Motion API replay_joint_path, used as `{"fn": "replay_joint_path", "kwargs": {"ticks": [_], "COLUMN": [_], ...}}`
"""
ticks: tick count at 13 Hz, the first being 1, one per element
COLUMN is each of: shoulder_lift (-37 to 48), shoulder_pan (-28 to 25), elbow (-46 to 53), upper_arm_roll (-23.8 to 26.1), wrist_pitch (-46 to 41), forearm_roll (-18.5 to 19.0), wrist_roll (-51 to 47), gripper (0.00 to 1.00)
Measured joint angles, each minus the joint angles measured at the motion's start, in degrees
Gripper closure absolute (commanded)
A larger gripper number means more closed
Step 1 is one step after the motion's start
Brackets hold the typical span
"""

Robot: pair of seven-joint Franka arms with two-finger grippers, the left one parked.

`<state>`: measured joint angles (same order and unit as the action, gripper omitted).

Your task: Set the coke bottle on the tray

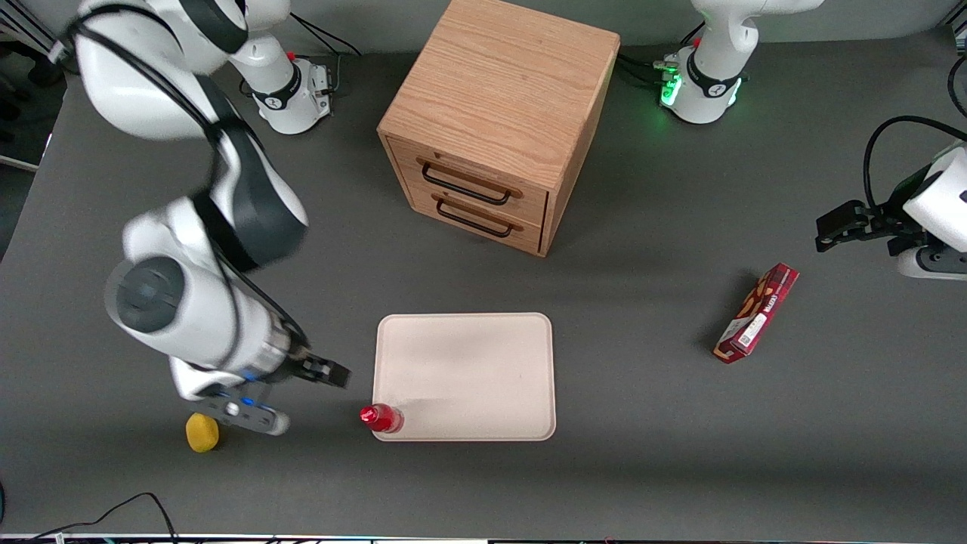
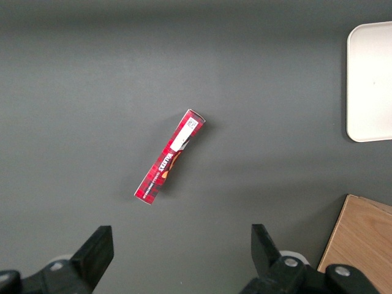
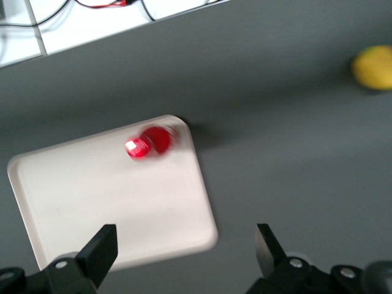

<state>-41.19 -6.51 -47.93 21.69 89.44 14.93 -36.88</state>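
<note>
coke bottle (image 1: 381, 418) is standing upright on the tray (image 1: 468, 363), right in the corner nearest the front camera at the working arm's end. hand (image 1: 330, 372) is open, holding nothing, hovering just beside that tray edge, lemon (image 1: 202, 432) nearby on the worktop (image 1: 642, 453)

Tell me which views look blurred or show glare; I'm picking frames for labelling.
Right wrist view: motion-smeared, the coke bottle and tray edges soft, open tool above the tray. Front view: sharp, bottle at the tray's corner, green glow at one arm base. Left wrist view: sharp snack box, soft shadows.
</note>
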Motion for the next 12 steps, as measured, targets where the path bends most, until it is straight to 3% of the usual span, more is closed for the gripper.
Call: {"fn": "replay_joint_path", "kwargs": {"ticks": [3,5,6,8,12], "shoulder_lift": [11.53,19.14,23.37,32.04,47.33], "shoulder_pan": [3.24,4.47,4.66,5.32,5.76], "elbow": [-3.0,-8.97,-13.59,-25.17,-49.39], "upper_arm_roll": [-0.25,-5.5,-10.03,-16.39,-19.0], "wrist_pitch": [-11.0,-13.48,-13.07,-9.05,1.92], "forearm_roll": [-0.42,-5.05,-9.17,-13.52,-16.13], "wrist_roll": [6.12,12.57,15.39,20.41,22.17], "gripper": [0.0,0.0,0.0,0.0,0.0]}}
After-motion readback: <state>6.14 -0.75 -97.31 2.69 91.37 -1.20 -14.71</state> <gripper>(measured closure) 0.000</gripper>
